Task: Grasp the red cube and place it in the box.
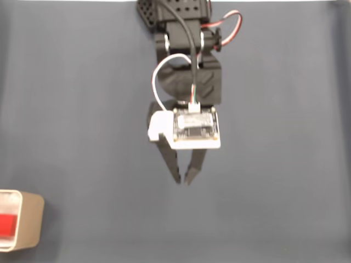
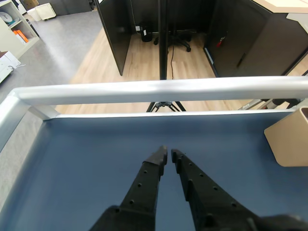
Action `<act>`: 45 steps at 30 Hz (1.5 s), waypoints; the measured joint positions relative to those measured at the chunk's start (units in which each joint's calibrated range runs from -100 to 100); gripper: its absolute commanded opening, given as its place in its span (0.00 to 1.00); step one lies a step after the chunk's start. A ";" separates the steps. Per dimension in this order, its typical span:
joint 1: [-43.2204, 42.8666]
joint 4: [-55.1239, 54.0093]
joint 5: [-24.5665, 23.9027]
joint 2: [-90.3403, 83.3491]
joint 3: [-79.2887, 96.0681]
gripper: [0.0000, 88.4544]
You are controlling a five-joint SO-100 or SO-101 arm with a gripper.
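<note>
In the fixed view the black arm (image 1: 186,60) reaches down from the top edge over the dark blue desk (image 1: 285,164), with a bare circuit board (image 1: 196,127) on a white mount at its wrist and a white cable (image 1: 158,82) looping beside it. The gripper (image 1: 184,179) points toward the near edge of that view; its fingers (image 1: 171,161) are drawn almost together, tips just apart, and hold nothing. The wrist view shows the same: the gripper (image 2: 168,153) with both black fingers (image 2: 144,185) nearly meeting above bare desk (image 2: 72,163).

The box (image 1: 32,219) sits at the far left of the fixed view, near its bottom edge, well apart from the fingers and partly cut off by the frame. The red cube (image 1: 7,224) lies inside it against the white interior, though only part of it shows, so its exact seating is hard to judge. In the wrist view the box (image 2: 288,139) appears at the right edge, beige wall outward. A silver rail (image 2: 154,90) borders the desk's far side, with wood floor (image 2: 139,57) beyond.
</note>
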 measured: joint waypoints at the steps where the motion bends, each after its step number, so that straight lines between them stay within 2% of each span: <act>1: 0.00 -0.24 0.00 -1.65 2.26 0.00; 30: 0.00 -3.82 0.49 -55.32 66.82 0.00; 37: -0.07 -2.78 0.49 -67.22 73.60 0.00; 45: -1.04 8.27 -0.39 -75.47 74.50 0.00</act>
